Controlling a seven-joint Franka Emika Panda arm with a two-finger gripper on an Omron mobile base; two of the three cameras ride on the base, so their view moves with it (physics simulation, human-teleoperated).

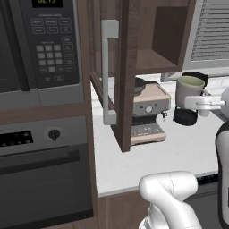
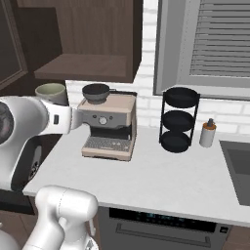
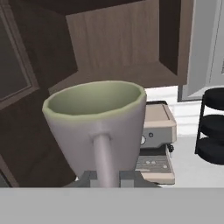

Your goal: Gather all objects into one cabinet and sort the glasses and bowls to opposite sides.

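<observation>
Hand view shows the gripper (image 3: 106,177) clenched on the mug's (image 3: 98,124) handle, its greenish inside bare. Right base view shows a black three-tier rack (image 2: 178,118) at three o'clock of the espresso machine (image 2: 108,126); the open cabinet (image 2: 93,44) sits at twelve o'clock, its shelf bare.

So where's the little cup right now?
The mug is up in the air, held by its handle in the end effector, just in front of the open cabinet and beside the coffee machine.

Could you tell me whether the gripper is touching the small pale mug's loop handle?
Touching: in the hand view the gripper is shut on the small pale mug, its handle between the fingertips.
</observation>
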